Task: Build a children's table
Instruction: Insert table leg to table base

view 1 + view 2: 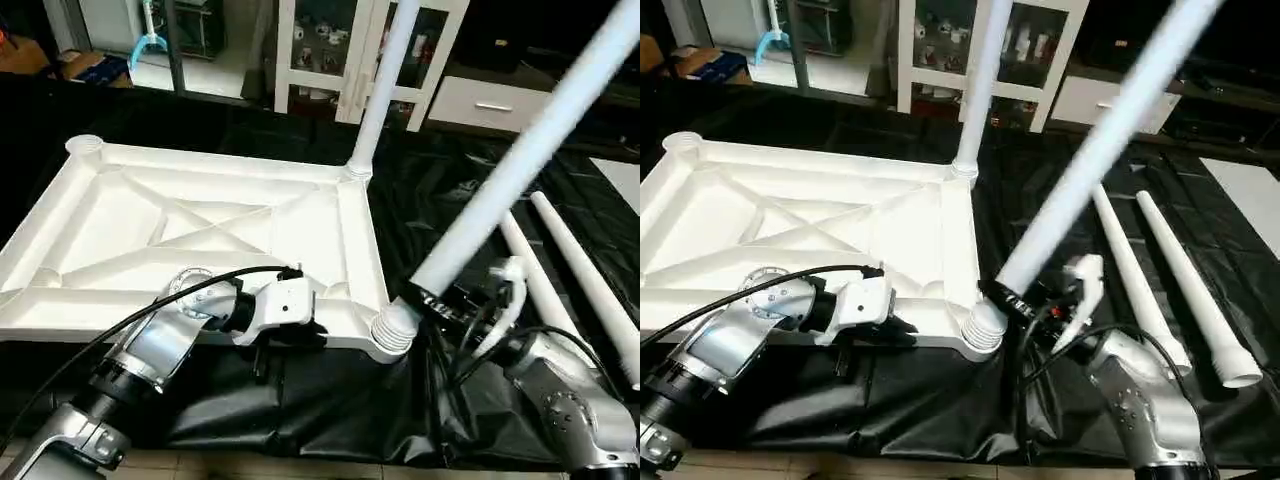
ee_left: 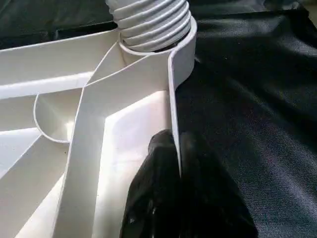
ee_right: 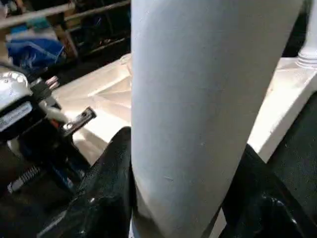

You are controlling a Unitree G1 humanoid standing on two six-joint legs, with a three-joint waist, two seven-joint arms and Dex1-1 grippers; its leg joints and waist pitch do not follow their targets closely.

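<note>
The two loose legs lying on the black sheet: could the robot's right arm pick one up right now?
Probably not yet. They lie close beside that arm, unobstructed, but the right pincer is already closed around a tilted leg at the tabletop's near corner socket. It would have to let go before taking a loose leg.

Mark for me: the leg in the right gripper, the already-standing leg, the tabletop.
held leg (image 1: 520, 160), left eye view, mid-shaft of the slanted tube.
standing leg (image 1: 385, 80), left eye view, shaft above the far corner socket.
tabletop (image 1: 150, 225), left eye view, X-rib on its underside.
</note>
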